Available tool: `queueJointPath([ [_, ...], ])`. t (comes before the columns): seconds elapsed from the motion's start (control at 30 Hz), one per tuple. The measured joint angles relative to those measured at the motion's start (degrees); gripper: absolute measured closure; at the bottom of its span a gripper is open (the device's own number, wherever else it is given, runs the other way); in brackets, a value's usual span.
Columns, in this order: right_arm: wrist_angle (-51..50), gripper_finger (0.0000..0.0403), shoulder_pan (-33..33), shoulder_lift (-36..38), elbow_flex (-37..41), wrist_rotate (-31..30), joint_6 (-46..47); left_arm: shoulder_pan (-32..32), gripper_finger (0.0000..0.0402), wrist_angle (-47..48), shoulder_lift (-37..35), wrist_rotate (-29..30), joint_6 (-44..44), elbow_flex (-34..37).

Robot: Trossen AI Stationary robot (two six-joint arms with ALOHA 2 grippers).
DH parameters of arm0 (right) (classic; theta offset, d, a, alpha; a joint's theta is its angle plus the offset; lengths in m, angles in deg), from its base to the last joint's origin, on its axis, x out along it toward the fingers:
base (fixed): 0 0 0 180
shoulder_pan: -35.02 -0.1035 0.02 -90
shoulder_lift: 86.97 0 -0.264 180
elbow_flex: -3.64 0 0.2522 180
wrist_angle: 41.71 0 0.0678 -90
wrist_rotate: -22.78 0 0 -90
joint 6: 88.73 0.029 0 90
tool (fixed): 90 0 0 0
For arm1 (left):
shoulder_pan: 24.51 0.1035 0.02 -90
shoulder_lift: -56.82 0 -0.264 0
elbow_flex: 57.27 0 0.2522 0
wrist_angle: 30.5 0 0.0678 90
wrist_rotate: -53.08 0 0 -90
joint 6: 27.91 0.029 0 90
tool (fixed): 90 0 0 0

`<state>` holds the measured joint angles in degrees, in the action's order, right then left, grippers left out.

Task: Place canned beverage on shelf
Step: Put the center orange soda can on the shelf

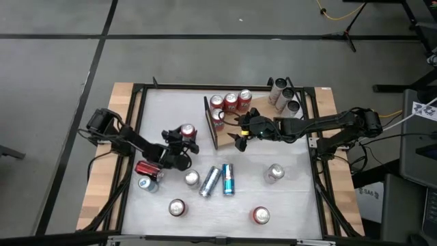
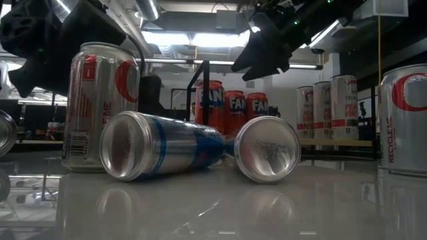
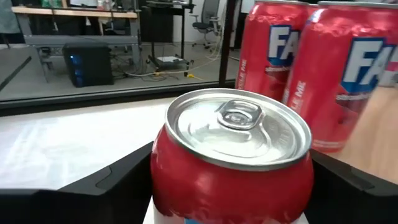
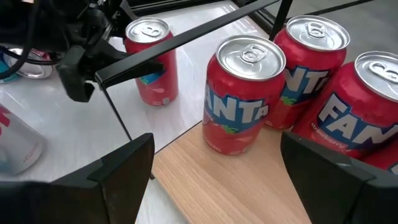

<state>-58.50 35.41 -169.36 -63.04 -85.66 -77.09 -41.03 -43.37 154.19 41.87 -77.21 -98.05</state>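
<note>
Red can (image 3: 231, 163) between left tool's (image 1: 183, 140) fingers, upright

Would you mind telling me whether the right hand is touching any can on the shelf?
Apart. The right wrist view shows the right hand open over the shelf, bare board separating both fingers from the nearest red can.

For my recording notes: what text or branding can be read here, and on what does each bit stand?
"FANTA": red cans on the shelf, e.g. this can.
"RECYCLE ME": silver can at the low view's right edge.
"FA", partly cut off: red cans beyond the left gripper's can.
Other print is too small or blurred.
</note>
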Motion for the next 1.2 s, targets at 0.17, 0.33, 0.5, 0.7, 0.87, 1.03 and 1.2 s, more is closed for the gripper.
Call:
queueJointPath([
  [0.17, -0.05, 0.0062, 0.0, 0.0, 0.0, 0.01, 0.01, -1.76, 0.0081, 0.19, -0.95, -0.67, 0.42, 0.02],
  [0.33, -0.07, 0.0062, -0.01, 0.0, 0.0, 0.02, 0.01, -3.25, 0.008, 0.15, -2.22, -0.47, 0.44, 0.02],
  [0.5, -0.07, 0.0062, -0.02, 0.0, 0.0, 0.02, 0.0, -3.98, 0.008, 0.13, -3.66, -0.26, 0.46, 0.02],
  [0.7, -0.07, 0.0062, -0.02, 0.0, 0.0, 0.02, -0.03, -3.91, 0.008, 0.08, -5.56, -3.79, 3.98, 0.02],
  [0.87, -0.07, 0.0062, 0.0, 0.0, 0.0, 0.02, -0.09, -3.83, 0.008, 0.42, -5.56, -8.37, 7.78, 0.02],
  [1.03, -0.07, 0.0062, -0.01, 0.0, 0.0, 0.02, -0.11, -3.35, 0.008, 0.23, -5.56, -12.11, 12.19, 0.0],
  [1.2, -0.07, 0.0062, 0.0, 0.0, 0.0, 0.04, -0.13, -2.9, 0.008, 0.26, -5.56, -11.94, 12.45, -0.02],
])
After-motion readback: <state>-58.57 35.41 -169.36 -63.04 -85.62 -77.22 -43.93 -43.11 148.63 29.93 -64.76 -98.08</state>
